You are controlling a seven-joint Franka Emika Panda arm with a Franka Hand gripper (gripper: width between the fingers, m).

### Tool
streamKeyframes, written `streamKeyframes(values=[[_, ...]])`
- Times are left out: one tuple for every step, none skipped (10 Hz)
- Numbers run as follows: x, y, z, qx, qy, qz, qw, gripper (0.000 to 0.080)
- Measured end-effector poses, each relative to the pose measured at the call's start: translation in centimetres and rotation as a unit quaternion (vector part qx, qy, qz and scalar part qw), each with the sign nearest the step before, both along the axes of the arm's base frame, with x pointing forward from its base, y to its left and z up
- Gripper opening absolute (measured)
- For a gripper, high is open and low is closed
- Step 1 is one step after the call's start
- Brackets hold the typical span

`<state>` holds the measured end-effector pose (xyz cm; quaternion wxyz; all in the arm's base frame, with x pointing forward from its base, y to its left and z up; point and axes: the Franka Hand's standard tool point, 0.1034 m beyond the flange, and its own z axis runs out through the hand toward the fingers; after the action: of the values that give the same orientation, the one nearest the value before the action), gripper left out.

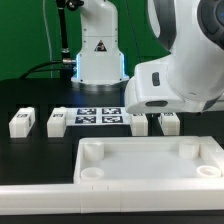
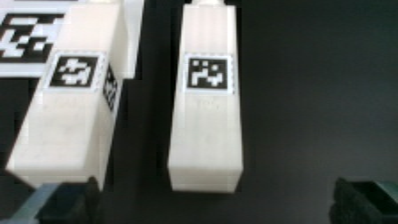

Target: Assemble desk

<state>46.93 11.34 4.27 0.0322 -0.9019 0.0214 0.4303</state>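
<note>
Tabletop [image 1: 150, 165] cropped, two legs [image 1: 140, 123] partly behind arm [image 1: 180, 70]

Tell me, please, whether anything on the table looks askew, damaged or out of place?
Nothing stands out. The four legs lie loose in a row flanking the marker board, and the tabletop lies sockets-up in front, undamaged. The open gripper hangs over two legs, touching neither.

No legible words, triangular warning sign [image 1: 100, 47] on robot base [image 1: 100, 66], black-and-white tags [image 2: 210, 72] on legs [image 2: 206, 140] and marker board [image 1: 98, 108]
</note>
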Motion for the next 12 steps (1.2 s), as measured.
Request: streamKeyframes(values=[[-0.3,0.1,-0.4,0.0,0.006,0.001,1.0,0.0649],[-0.3,0.1,-0.5,0.001,0.004,0.001,1.0,0.0649],[-0.3,0.1,-0.5,0.001,0.004,0.002,1.0,0.0649],[-0.4,0.1,-0.6,0.001,0.006,0.001,1.0,0.0649],[-1.3,0.0,-1.5,-0.004,0.018,-0.002,1.0,0.0649],[-1.9,0.0,-2.3,-0.005,0.028,-0.001,1.0,0.0649],[-2.3,0.3,-2.5,-0.005,0.032,0.002,0.999,0.0649],[-2.6,0.8,-2.7,-0.005,0.035,0.007,0.999,0.0649],[-2.8,0.9,-2.9,-0.005,0.037,0.009,0.999,0.0649],[-2.7,0.9,-2.9,-0.004,0.036,0.009,0.999,0.0649],[-2.7,0.9,-3.0,-0.004,0.036,0.01,0.999,0.054],[-2.7,0.9,-3.0,-0.004,0.036,0.01,0.999,0.0403]])
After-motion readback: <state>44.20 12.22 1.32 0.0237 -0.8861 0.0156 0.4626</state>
